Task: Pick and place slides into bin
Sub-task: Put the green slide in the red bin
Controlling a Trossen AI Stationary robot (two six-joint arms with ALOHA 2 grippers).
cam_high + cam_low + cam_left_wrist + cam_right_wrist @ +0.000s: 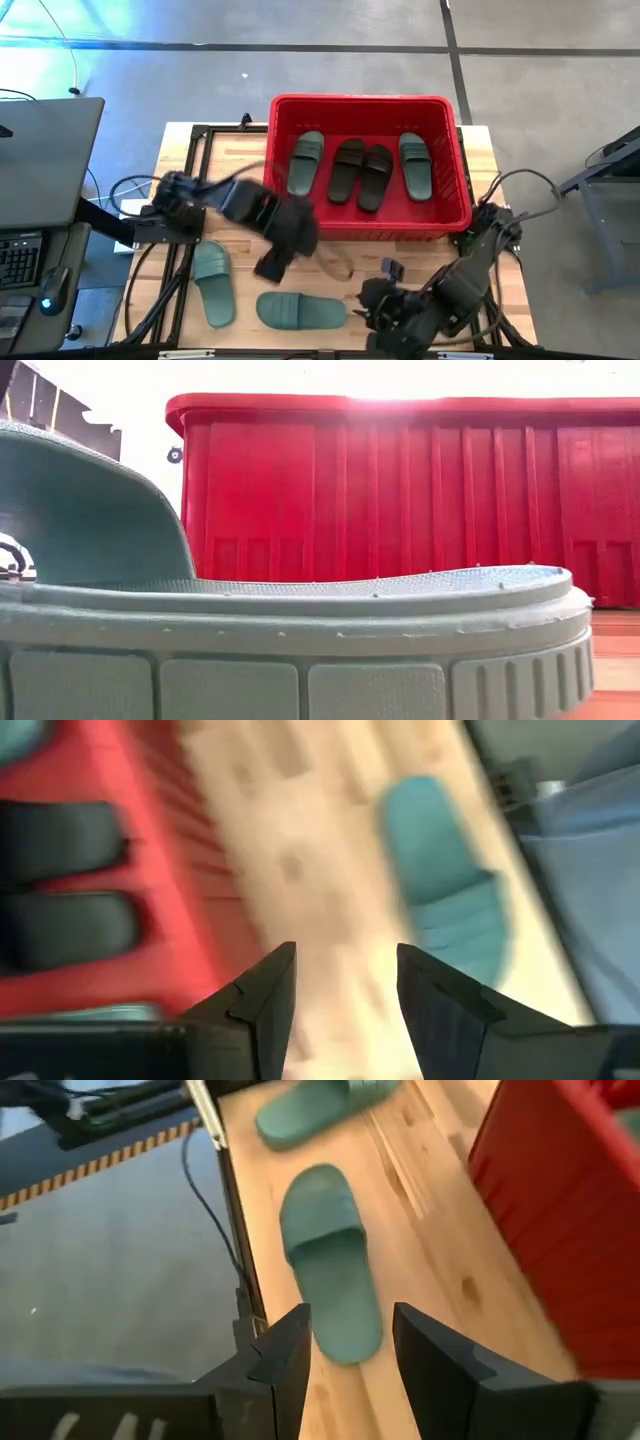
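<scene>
The red bin [458, 215] stands at the table's far middle. It holds two sage green slides [306, 160] [415, 163] and two black slides [347, 167] [376, 176] lying side by side. Two more green slides lie sole down on the table near the front, one at the left [213, 283] and one at the middle [300, 311]. My left gripper [271, 266] [345, 955] is open and empty above the table, between the bin's near wall and these slides. My right gripper [374, 306] [350, 1315] is open and empty, just right of the middle slide [330, 1260].
The low view is filled by the near green slide [280, 630], with the bin's near wall [400, 500] behind it. Bare wooden table [340, 262] lies between the bin and the slides. A black frame [200, 140] and cables run along the table's left side.
</scene>
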